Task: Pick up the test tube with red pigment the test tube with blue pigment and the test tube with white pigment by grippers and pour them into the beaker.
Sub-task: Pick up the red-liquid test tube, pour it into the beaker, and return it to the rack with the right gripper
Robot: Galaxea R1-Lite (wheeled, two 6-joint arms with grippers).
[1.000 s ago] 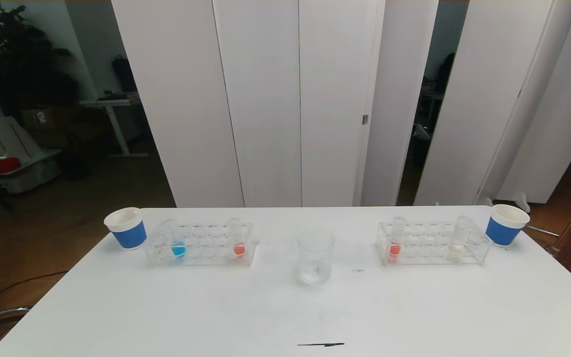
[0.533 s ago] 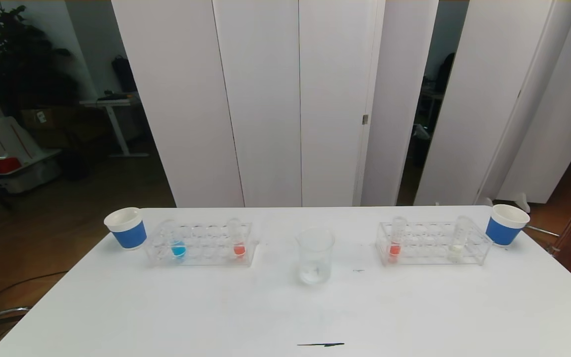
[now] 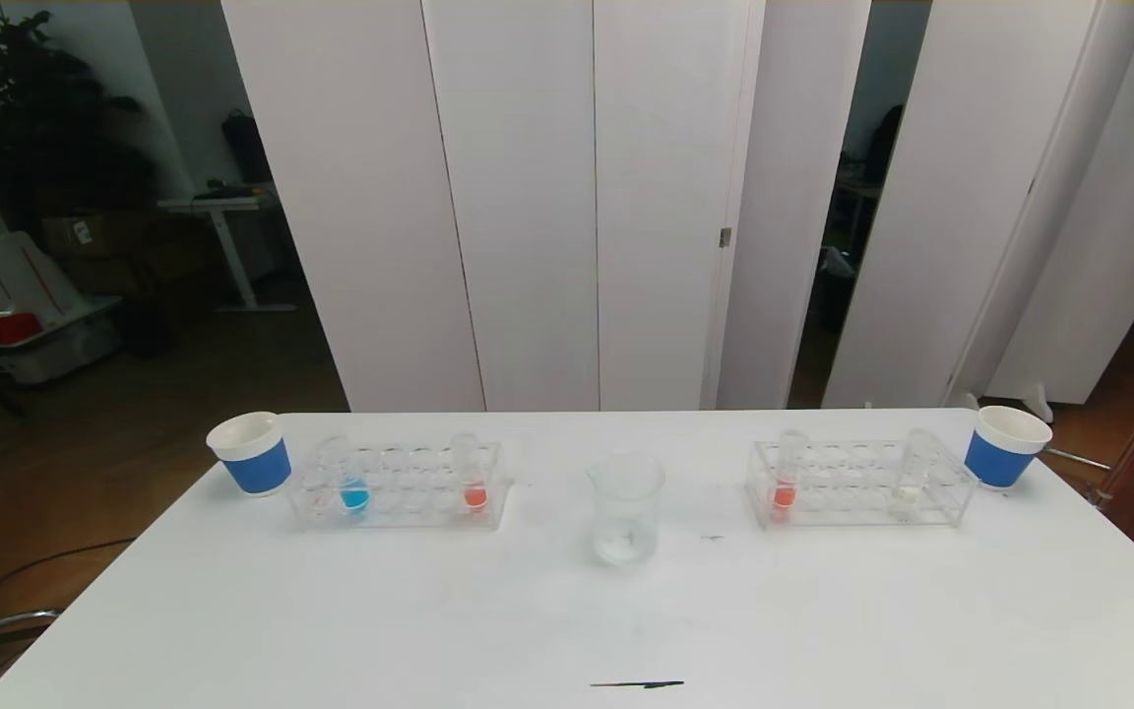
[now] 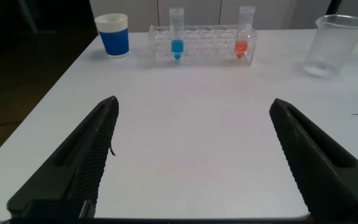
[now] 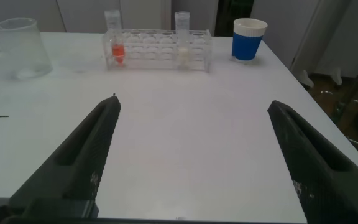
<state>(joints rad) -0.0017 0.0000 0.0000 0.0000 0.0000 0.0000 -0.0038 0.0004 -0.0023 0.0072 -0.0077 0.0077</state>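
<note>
The clear beaker [image 3: 625,509] stands mid-table. In the left rack [image 3: 409,463] stand the test tube with blue pigment [image 3: 353,492] and a test tube with red pigment [image 3: 473,488]. The right rack [image 3: 848,463] holds another red tube [image 3: 785,492] and the test tube with white pigment [image 3: 907,492]. Neither gripper shows in the head view. My left gripper [image 4: 193,101] hangs open over bare table, well short of the blue tube [image 4: 177,37]. My right gripper [image 5: 193,102] is open too, well short of the white tube [image 5: 182,46].
A white-and-blue paper cup [image 3: 250,453] stands left of the left rack, and another [image 3: 1005,445] right of the right rack. A thin dark streak [image 3: 638,683] marks the table near its front edge. White panels rise behind the table.
</note>
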